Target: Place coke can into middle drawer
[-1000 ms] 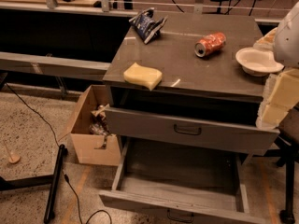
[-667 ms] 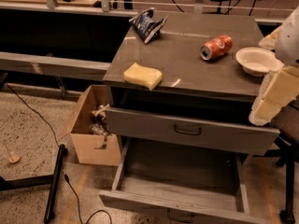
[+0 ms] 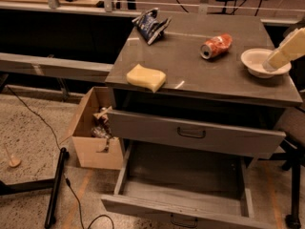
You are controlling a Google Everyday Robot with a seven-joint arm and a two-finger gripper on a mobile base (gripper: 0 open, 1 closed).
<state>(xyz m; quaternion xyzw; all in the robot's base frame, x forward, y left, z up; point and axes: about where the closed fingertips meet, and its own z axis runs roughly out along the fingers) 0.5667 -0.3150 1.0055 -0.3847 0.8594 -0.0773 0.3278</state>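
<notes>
The middle drawer [image 3: 157,209] of the cabinet [image 3: 190,75] already stands pulled well out and bare inside, so the opening is done. The coke can [image 3: 217,46] lies on its side on the cabinet's top, towards the back right, not yet grasped. Picking it up and lowering it in remain. My pincer [image 3: 274,62] hangs at the cabinet's right edge over the white bowl [image 3: 250,66]; whether it is released or clenched I cannot tell. Since a second ago it has moved across from beside the cabinet's front, while the can has stayed put.
</notes>
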